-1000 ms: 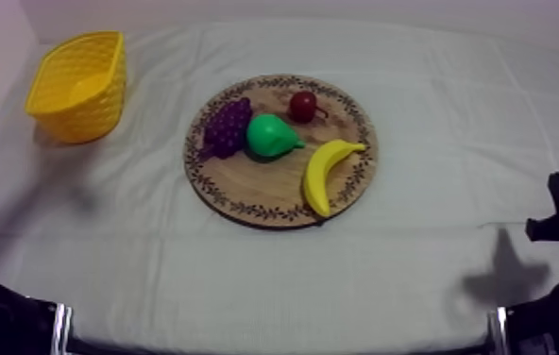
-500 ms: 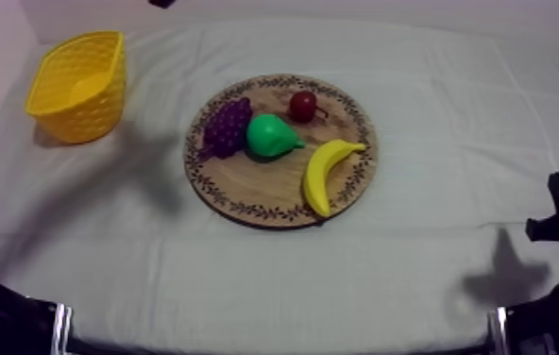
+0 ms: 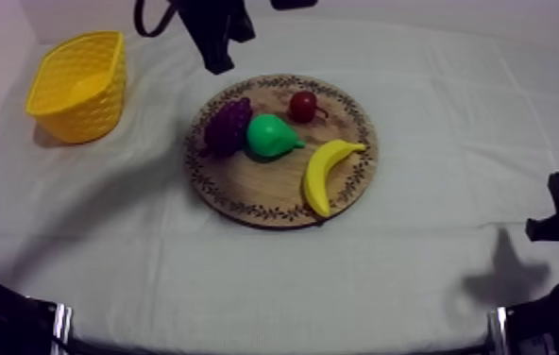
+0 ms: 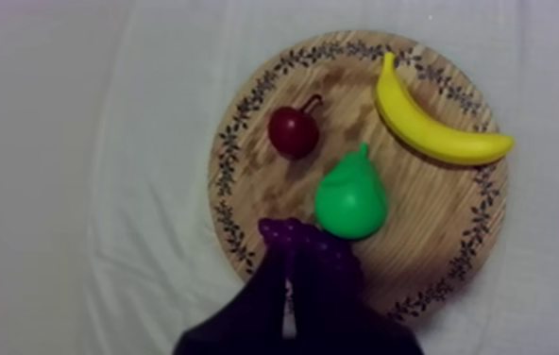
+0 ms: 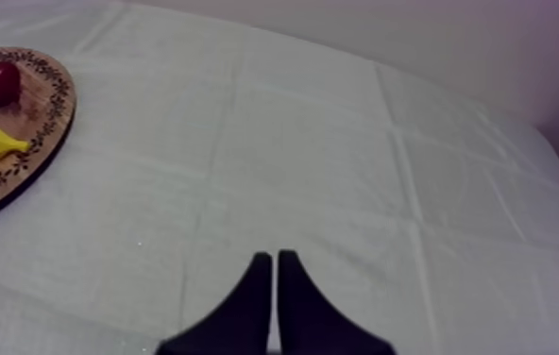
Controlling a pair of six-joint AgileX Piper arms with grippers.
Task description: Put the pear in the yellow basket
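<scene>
L gripper (image 4: 288,269) jaws pressed together, nothing btwn, hovering over grapes (image 4: 307,241) at board (image 4: 434,264) rim; R gripper (image 5: 270,257) likewise closed, empty, over bare cloth (image 5: 340,142); pear (image 3: 272,137) on board, btwn grapes & banana (image 3: 326,170); yellow basket (image 3: 76,85) well apart, far left.

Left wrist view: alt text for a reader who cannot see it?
The shut left gripper hangs over the grapes at the rim of a wooden board. A green pear lies beside the grapes, with a small red fruit and a banana farther along the board.
</scene>
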